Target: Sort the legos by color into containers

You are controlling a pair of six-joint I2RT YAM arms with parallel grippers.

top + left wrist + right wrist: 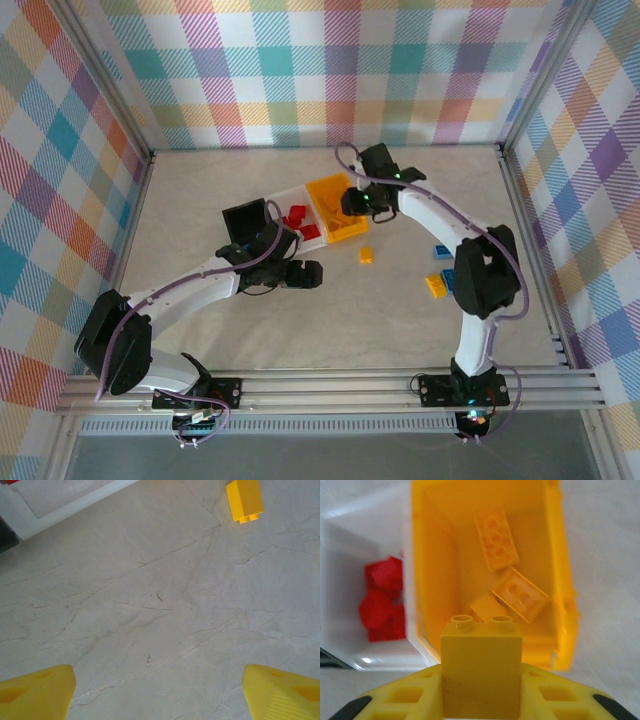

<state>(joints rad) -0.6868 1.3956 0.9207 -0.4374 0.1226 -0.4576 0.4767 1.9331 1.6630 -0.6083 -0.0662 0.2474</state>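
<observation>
Veined stone-look tabletop (150, 605), glossy rectangular yellow-orange bin (427, 570), two-stud brick (481, 675)

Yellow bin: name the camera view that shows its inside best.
The right wrist view. It looks straight down into the yellow bin, where three yellow bricks lie. The top external view shows it small, partly covered by the right arm.

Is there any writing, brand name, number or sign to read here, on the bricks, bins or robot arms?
None can be read.
The yellow brick in the right gripper has studs too blurred to show any embossing.
The yellow bin and white bin bear no label.
The checked walls carry only a pattern.
</observation>
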